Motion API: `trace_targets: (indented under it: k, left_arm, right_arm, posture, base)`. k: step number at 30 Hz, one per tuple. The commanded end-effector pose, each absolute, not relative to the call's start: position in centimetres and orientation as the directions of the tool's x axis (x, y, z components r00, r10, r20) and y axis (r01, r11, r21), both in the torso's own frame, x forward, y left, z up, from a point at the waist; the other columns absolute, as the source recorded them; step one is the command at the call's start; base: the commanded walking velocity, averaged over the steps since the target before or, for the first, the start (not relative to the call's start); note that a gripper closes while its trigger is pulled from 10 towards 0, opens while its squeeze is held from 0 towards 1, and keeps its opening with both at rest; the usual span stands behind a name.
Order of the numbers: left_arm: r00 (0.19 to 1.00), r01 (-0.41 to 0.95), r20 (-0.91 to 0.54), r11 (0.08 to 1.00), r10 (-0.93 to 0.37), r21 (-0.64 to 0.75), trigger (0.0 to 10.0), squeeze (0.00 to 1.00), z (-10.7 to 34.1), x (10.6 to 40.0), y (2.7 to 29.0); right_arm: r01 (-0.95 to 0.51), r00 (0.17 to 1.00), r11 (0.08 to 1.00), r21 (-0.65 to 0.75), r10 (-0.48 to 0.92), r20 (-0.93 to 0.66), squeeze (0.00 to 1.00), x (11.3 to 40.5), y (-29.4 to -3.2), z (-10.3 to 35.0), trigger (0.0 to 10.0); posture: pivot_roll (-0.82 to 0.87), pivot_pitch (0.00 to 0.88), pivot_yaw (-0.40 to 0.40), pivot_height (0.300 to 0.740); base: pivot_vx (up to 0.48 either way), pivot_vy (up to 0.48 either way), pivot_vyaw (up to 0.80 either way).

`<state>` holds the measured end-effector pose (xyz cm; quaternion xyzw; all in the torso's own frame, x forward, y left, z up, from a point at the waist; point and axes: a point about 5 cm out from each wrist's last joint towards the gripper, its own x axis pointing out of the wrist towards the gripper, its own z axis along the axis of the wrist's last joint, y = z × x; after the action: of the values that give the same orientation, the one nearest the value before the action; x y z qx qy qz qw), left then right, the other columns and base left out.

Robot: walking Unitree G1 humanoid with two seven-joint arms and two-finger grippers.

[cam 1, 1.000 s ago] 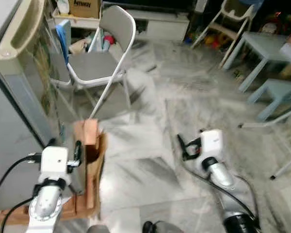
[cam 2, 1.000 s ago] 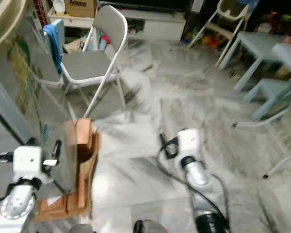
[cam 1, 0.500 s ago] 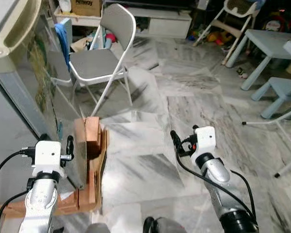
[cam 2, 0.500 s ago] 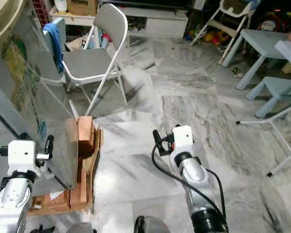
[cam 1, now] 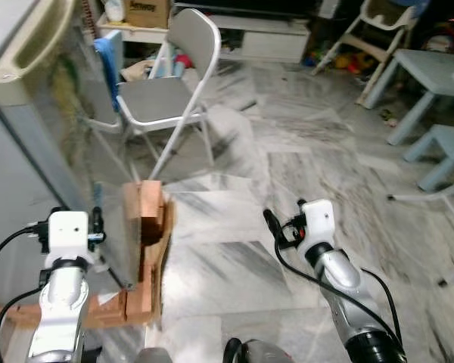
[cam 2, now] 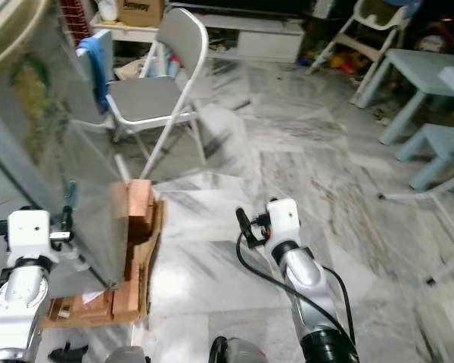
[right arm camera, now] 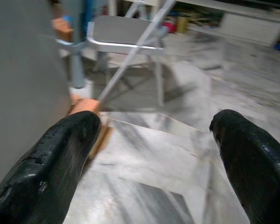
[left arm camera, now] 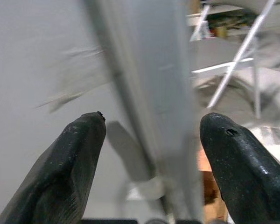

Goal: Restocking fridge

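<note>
The grey fridge (cam 1: 30, 128) with a beige handle strip along its top stands at the left, and its door is shut. My left gripper (cam 1: 96, 224) is low at the fridge's front corner. In the left wrist view the left gripper (left arm camera: 154, 121) is open, with the fridge's vertical edge (left arm camera: 144, 84) between its fingers. My right gripper (cam 1: 275, 227) hangs open over the marble floor, to the right of the fridge, and holds nothing. In the right wrist view the right gripper (right arm camera: 154, 121) points toward the chair.
Wooden blocks (cam 1: 145, 219) lie on the floor under the fridge's corner. A grey folding chair (cam 1: 166, 91) stands just beyond, with a blue cloth (cam 1: 106, 57) behind it. A light blue table (cam 1: 431, 68) and stool (cam 1: 446, 144) are at the far right. Marble floor (cam 1: 234, 249) lies open between.
The head camera has shifted a little. My left gripper has stayed at the fridge's edge. The right gripper has stayed over the floor.
</note>
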<state>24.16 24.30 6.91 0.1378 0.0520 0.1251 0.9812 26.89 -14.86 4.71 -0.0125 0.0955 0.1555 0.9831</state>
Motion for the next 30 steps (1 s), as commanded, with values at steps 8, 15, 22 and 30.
trace_targets:
  k: [8,15,22,30]
  left_arm:
    - [0.980,-0.163,-0.074,0.956,0.186,0.246,10.0,0.00,6.7,25.3,23.1]
    - [0.996,-0.029,-0.073,0.978,0.045,0.206,10.0,0.00,7.0,26.3,21.5]
    - [0.998,0.013,-0.070,0.982,0.000,0.191,10.0,0.00,7.2,27.5,21.0]
    - [0.998,0.012,-0.064,0.982,0.000,0.186,10.0,0.00,7.7,29.7,21.0]
  right_arm:
    - [-0.294,0.941,0.956,0.002,0.290,-0.174,0.00,27.7,-15.0,5.2,10.0]
    - [-0.289,0.940,0.957,0.004,0.285,-0.187,0.00,27.7,-15.1,5.0,10.0]
    - [-0.292,0.937,0.956,0.005,0.288,-0.199,0.00,27.6,-15.0,4.8,10.0]
    - [-0.296,0.936,0.955,0.003,0.291,-0.200,0.00,27.8,-14.9,4.9,10.0]
  posture:
    - [0.17,0.022,-0.078,0.740]
    - [0.17,0.018,-0.078,0.740]
    - [0.16,0.016,-0.080,0.740]
    - [0.16,0.018,-0.082,0.740]
  base:
    - [0.000,0.000,0.15]
    - [0.000,0.000,0.00]
    - [0.000,0.000,0.00]
    - [0.000,0.000,0.00]
